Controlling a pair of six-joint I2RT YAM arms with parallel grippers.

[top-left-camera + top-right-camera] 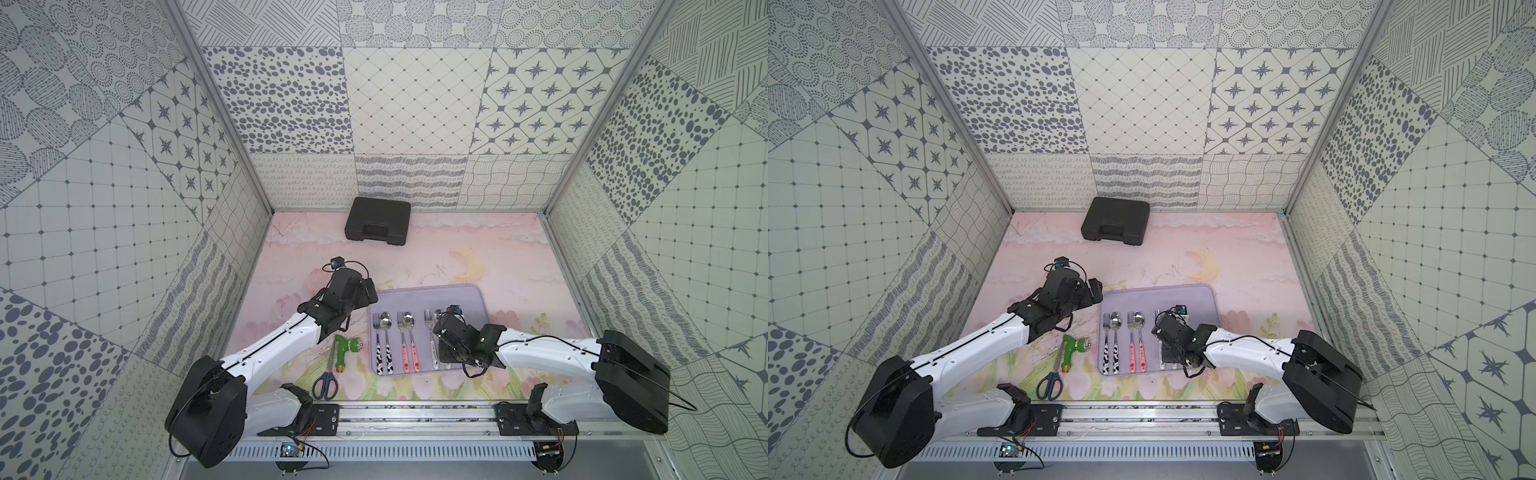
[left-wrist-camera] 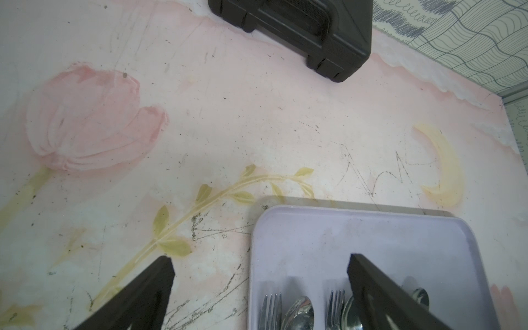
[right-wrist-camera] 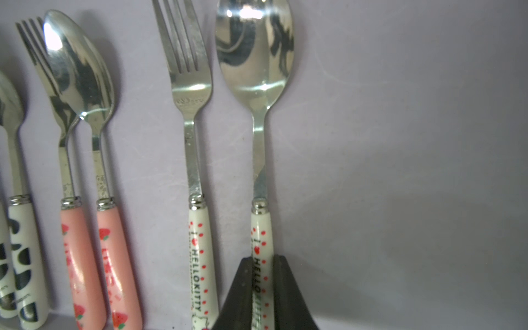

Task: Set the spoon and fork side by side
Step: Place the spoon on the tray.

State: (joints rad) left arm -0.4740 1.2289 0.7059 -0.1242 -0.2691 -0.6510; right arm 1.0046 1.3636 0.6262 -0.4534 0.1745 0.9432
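**Top views plus right wrist: spoon held beside fork, release pending**

Left end effector (image 2: 260, 258): fingers wide apart, nothing between them. It hovers by the tray's far left corner.

Worktop (image 1: 519, 270), left of the tray: scissors (image 1: 328, 374) and a green hose nozzle (image 1: 347, 349), both clear of the arms. A black case (image 1: 378, 222) sits well apart at the back wall.

Tray (image 1: 457, 299), left to right:
- Cow-patterned pair (image 1: 382, 353): fork and spoon lie side by side.
- Pink pair (image 1: 407, 353): also side by side. In the right wrist view its spoon bowl overlaps the fork head.
- Fork (image 3: 188, 85): white dotted handle, lying flat.
- Spoon (image 3: 254, 57): matching handle, just right of the fork and parallel to it, with a narrow gap between them.

Right end effector (image 3: 263, 261): clamped on the spoon's handle, one finger on each side. I cannot tell whether the spoon already rests on the tray or hangs just above it.

Judgement: the step in hand is placing the spoon of the third pair, and the task looks nearly complete. The next move calls for settling the spoon flat, then parting the fingers gently and lifting straight away. The finger on the fork side has little room, so a wide opening could nudge the fork. The glossy round handle may roll or follow a finger on release.
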